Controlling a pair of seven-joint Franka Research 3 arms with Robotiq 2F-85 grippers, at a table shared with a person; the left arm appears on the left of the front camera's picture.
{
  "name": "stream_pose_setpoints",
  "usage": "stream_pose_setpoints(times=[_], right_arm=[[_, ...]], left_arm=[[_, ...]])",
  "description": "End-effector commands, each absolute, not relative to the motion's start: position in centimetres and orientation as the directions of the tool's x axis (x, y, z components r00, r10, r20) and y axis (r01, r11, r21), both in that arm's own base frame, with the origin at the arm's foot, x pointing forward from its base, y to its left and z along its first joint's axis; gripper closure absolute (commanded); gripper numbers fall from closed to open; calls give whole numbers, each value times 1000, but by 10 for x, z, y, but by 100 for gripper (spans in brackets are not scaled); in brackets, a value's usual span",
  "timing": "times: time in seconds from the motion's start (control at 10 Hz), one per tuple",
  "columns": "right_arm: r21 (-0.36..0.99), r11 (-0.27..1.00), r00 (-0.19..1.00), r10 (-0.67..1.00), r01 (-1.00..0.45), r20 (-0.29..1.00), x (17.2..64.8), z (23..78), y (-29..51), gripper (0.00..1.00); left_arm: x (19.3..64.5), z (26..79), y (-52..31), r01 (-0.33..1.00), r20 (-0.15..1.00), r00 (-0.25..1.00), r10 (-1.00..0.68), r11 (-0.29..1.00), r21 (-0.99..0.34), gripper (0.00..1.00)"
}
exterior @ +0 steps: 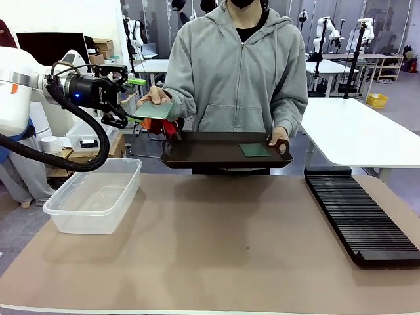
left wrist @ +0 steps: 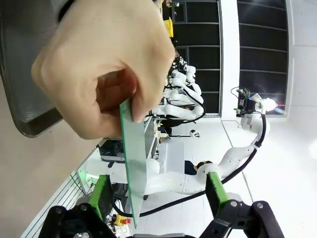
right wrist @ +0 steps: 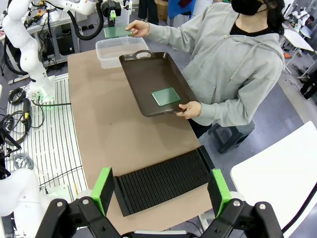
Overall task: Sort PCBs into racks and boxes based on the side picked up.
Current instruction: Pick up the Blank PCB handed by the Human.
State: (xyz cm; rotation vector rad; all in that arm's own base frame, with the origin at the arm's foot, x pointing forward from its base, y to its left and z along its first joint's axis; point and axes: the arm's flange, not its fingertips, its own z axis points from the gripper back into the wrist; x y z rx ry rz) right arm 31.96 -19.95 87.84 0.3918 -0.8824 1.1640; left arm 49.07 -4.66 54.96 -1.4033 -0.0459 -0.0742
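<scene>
PCB, thin green, in person's hand between spread left fingers; right fingers apart.

The left arm is being held level above the worktop's far left corner, with the left gripper being pointed sideways toward the person. Its jaws are being held wide apart, one finger above the other, with nothing being clamped. A hand is being held out by the person just beyond those fingertips, thumb and fingers being pinched together. The other hand is being held curled around the dark tray's right end. The right gripper is being held high over the worktop's right edge, jaws spread wide.
</scene>
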Motion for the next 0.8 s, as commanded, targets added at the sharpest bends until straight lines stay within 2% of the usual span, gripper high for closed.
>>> stream_pose_setpoints(times=[0.0, 0.2, 0.7], right_arm=[[-167, 363, 104, 621, -917, 777, 317, 878, -198, 0], [-167, 363, 104, 621, -917, 777, 317, 878, -198, 0], [-167, 363, 104, 621, -917, 777, 317, 878, -198, 0]], left_arm=[[476, 555, -49, 145, 154, 988, 28, 204, -968, 0], [479, 553, -60, 177, 184, 983, 21, 198, -964, 0], [487, 542, -75, 154, 159, 987, 22, 168, -974, 0]])
